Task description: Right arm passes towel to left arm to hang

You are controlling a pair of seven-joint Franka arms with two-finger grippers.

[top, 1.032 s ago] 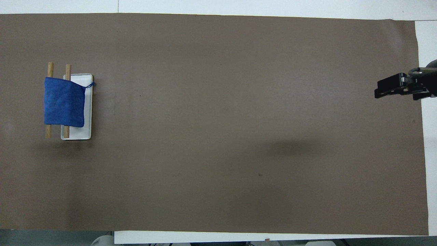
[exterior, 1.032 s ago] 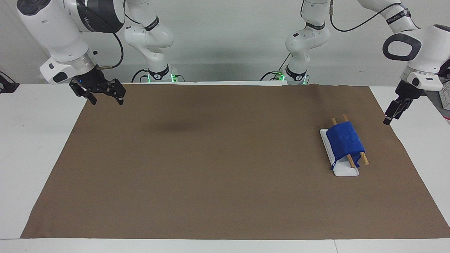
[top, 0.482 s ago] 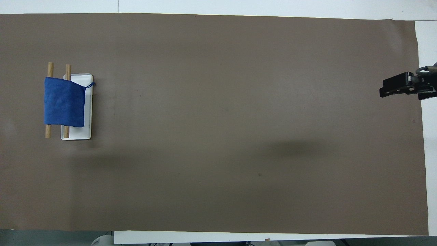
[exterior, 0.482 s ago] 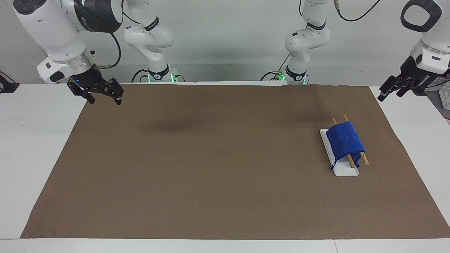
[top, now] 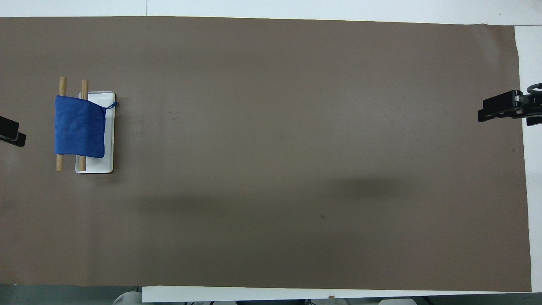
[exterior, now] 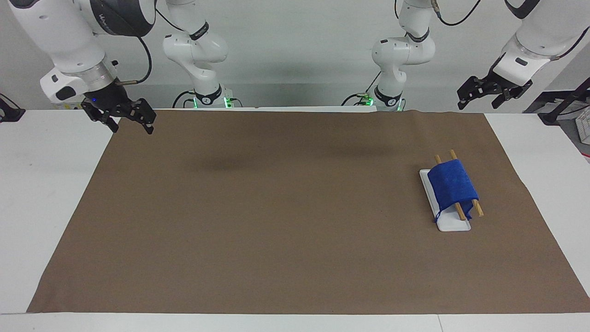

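Observation:
The blue towel (exterior: 451, 184) hangs draped over two wooden rods (exterior: 453, 154) of a small rack with a white base (exterior: 454, 225), toward the left arm's end of the table. It also shows in the overhead view (top: 79, 126), its loop tag by the base (top: 108, 97). My left gripper (exterior: 477, 103) is open and empty, raised in the air well apart from the rack; only its tip (top: 12, 132) shows overhead. My right gripper (exterior: 131, 127), with its blue light, is open and empty over the mat's edge at the right arm's end (top: 487, 111).
A brown mat (exterior: 276, 207) covers most of the white table (exterior: 46, 184). The two arm bases (exterior: 207, 97) stand at the table's edge by the robots.
My left gripper has lifted from beside the rack, at the mat's edge, and swung up toward the robots. My right gripper has drifted slightly outward toward its own end of the table. The towel has not moved.

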